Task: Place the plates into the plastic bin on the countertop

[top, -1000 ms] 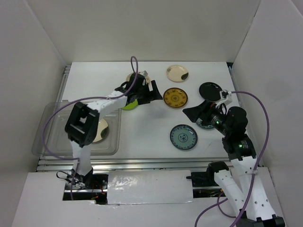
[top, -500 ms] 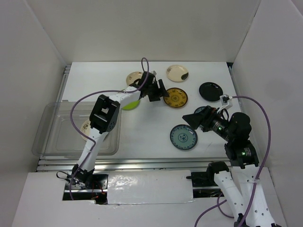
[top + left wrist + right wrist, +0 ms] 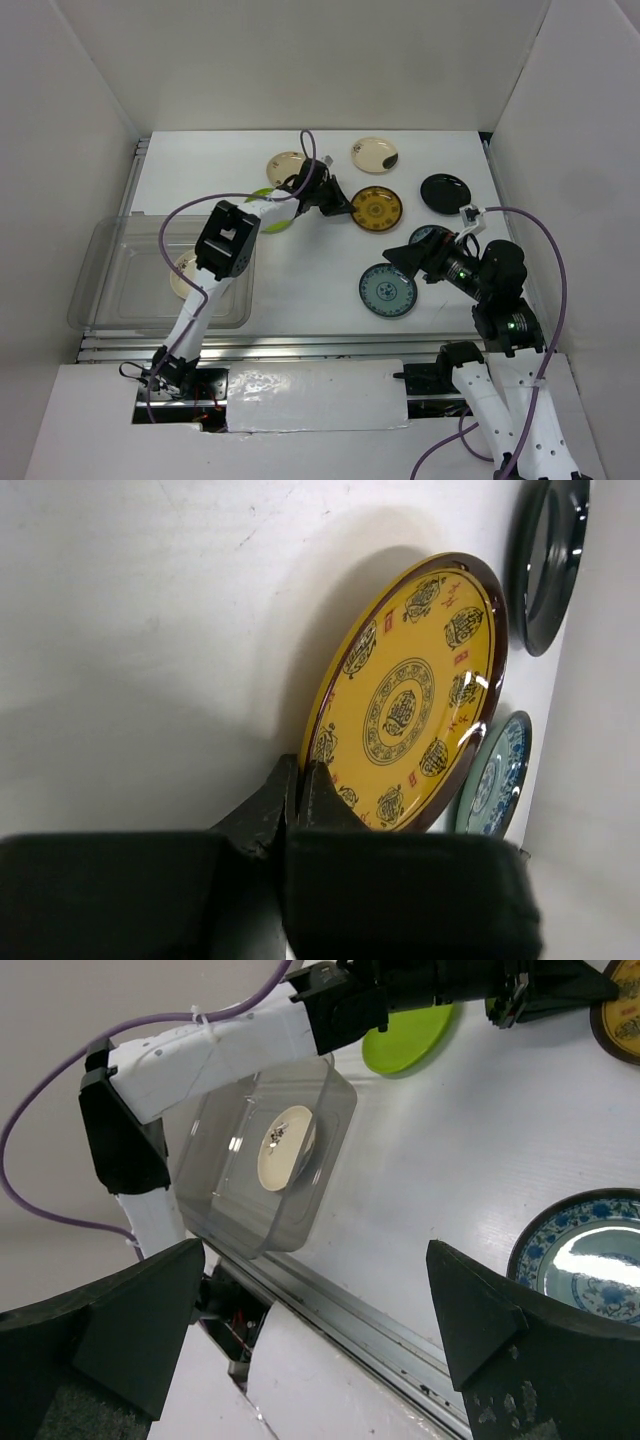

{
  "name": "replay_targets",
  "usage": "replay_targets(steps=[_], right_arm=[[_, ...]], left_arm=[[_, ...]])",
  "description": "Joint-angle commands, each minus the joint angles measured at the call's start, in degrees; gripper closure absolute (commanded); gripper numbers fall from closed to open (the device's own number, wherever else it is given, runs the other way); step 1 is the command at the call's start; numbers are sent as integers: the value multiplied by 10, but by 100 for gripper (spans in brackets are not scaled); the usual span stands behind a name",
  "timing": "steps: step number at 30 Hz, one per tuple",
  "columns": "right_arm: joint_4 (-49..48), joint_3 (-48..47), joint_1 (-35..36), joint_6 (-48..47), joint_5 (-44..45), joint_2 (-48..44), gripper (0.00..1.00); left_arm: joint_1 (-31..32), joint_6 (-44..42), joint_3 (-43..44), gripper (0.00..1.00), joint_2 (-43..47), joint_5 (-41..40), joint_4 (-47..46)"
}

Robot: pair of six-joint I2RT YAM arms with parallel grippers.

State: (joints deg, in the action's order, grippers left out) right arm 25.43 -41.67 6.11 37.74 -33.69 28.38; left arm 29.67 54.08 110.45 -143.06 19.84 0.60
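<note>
Presently, overhead view: left claw [image 3: 340, 200] reached out to mid-desk, its fingers together on the 9 o'clock rim of the brown-gold plate [image 3: 376, 208]. The plastic bin [image 3: 120, 275] sits at the left edge of the desk [image 3: 310, 270], toward 8 o'clock from that claw, with one cream plate [image 3: 183, 277] inside. Right claw [image 3: 405, 255] spread wide, holding nothing, over the 1 o'clock side of a blue-grey plate [image 3: 388, 291]. Left wrist view: fingers pinched on the near rim, the plate running off toward 1 o'clock; whether it has left the desk cannot be told. Black plate [image 3: 555, 560] beyond. Right wrist view: fingers apart, bin at 10 o'clock, lime green plate [image 3: 408, 1038] at 12. Judgement: the left arm is nearer the bin, so the carry runs back toward 8 o'clock.
</note>
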Motion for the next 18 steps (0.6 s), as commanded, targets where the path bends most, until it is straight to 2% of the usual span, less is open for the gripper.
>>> replay_targets(steps=[1, 2, 3, 4, 6, 7, 10, 11, 12, 14, 18], right_arm=[[-10, -6, 0, -7, -4, -3, 0], [-6, -10, 0, -9, -2, -2, 0], [-6, -9, 0, -12, 0, -1, 0], [-8, -10, 0, -13, 1, 0, 0], [-15, -8, 0, -12, 2, 7, 0], [-19, -4, 0, -7, 1, 10, 0], [-41, 8, 0, -2, -3, 17, 0], [-45, 11, 2, 1, -2, 19, 0], [-51, 14, 2, 4, -1, 19, 0], [-67, 22, 4, 10, -2, 26, 0], [-84, 26, 8, 19, -8, 36, 0]], left_arm=[[-5, 9, -64, 100, 61, 4, -58], [-6, 12, -140, 100, 100, -8, -102], [-7, 14, -178, 100, 135, -19, -123], [-8, 11, -209, 100, 214, -32, -137], [-11, -7, -265, 100, 289, -63, -111], [-15, -13, -276, 100, 360, -78, -84], [-19, -35, -302, 100, 485, -181, 82], [-22, -24, -310, 100, 512, -252, 164], [-37, -16, -324, 100, 568, -276, 194], [-69, 14, -385, 100, 621, -318, 243], [-204, 45, -508, 100, 790, -333, 310]])
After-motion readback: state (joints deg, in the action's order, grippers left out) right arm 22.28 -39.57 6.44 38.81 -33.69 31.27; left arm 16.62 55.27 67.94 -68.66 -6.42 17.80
